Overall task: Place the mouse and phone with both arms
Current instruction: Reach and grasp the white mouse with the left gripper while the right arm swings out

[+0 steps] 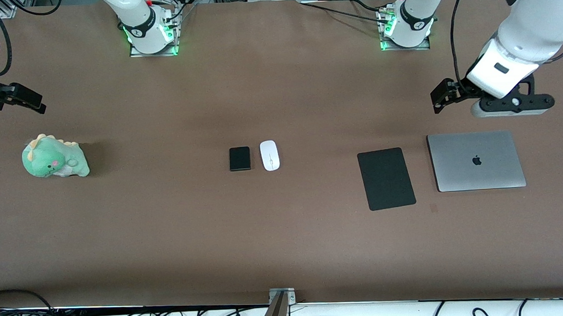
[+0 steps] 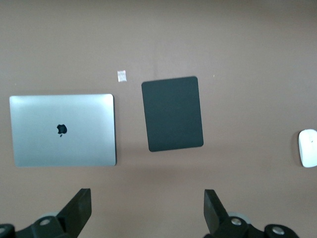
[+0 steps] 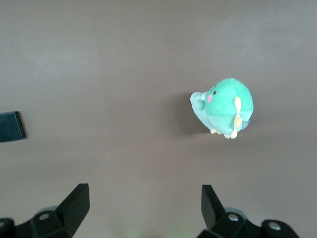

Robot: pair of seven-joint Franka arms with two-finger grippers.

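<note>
Middle of the brown table [image 1: 285,243]: white mouse [image 1: 269,154] lying flat, black phone [image 1: 239,158] just beside it toward the right arm's end, a thin gap between the 2.

Toward the left arm's end from the mouse: black mouse pad [image 1: 386,178], then a shut silver laptop [image 1: 476,160] beside the pad. Toward the right arm's end from the mouse, well apart: green plush dinosaur [image 1: 53,157].

Left gripper [image 1: 443,97] up in the air over bare table close to the laptop, fingers [image 2: 79,210] spread wide, gripping nothing, well apart from the mouse.

Right gripper [image 1: 20,99] up over bare table close to the dinosaur, fingers [image 3: 77,206] spread wide too, gripping nothing, well apart from the phone.
</note>
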